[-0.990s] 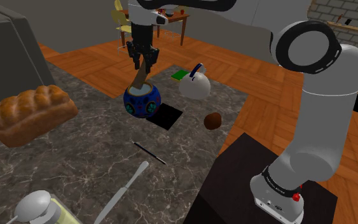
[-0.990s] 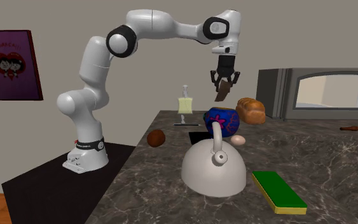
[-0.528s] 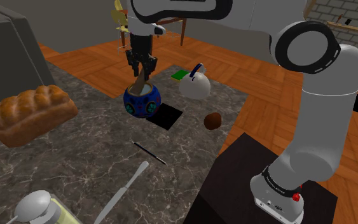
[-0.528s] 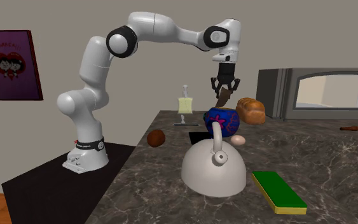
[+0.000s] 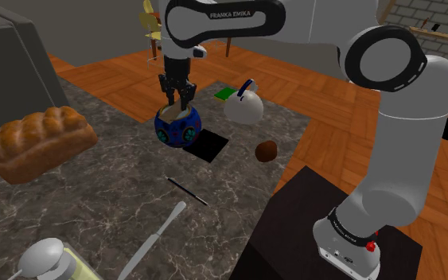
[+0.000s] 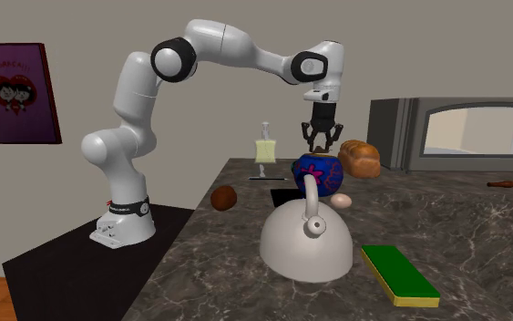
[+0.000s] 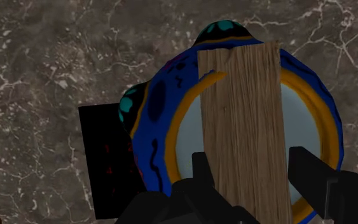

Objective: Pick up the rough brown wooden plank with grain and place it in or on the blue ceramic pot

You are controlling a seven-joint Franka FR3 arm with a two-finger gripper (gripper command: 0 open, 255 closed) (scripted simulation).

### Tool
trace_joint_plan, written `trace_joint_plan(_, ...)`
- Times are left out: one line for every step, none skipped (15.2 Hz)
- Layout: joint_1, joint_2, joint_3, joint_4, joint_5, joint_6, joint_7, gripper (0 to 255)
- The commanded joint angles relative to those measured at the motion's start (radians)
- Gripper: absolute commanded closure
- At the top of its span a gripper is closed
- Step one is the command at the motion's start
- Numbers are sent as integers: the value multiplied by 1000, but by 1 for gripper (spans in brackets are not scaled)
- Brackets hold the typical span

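Note:
A round blue pot (image 5: 177, 127) with painted patterns and an orange rim stands on the dark marble counter (image 5: 111, 199), behind the kettle in the second exterior view (image 6: 316, 170). My gripper (image 5: 177, 102) hangs straight down just over the pot's mouth (image 6: 322, 146). In the wrist view the brown grained plank (image 7: 244, 121) stands between my fingers, both touching its edges, so the gripper (image 7: 252, 156) is shut on it. The plank's lower end lies over the pot's rim, with the plank across the mouth.
Beside the pot lie a black square mat (image 5: 212, 146), a white kettle (image 5: 243, 106), a brown ball (image 5: 266, 150) and a pale egg (image 6: 341, 200). A bread loaf (image 5: 35, 141), a thin black stick (image 5: 187, 191), a knife (image 5: 154, 243), a green sponge (image 6: 400, 274) and a microwave (image 6: 464, 135) share the counter.
The gripper has come down with the plank, from well above the pot to just over its mouth. The plank's lower end now lies on the pot's rim.

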Motion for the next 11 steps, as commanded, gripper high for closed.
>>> trace_joint_plan(0,2,0,-2,-1,5,0,255)
trace_joint_plan(0,2,0,-2,-1,5,0,255)
trace_joint_plan(0,2,0,-2,-1,5,0,255)
trace_joint_plan(0,2,0,-2,-1,5,0,255)
trace_joint_plan(0,2,0,-2,-1,5,0,255)
trace_joint_plan(0,2,0,-2,-1,5,0,255)
trace_joint_plan(0,2,0,-2,-1,5,0,0)
trace_joint_plan(0,2,0,-2,-1,5,0,0)
trace_joint_plan(0,2,0,-2,-1,5,0,0)
trace_joint_plan(0,2,0,-2,-1,5,0,0)
trace_joint_plan(0,2,0,-2,-1,5,0,0)
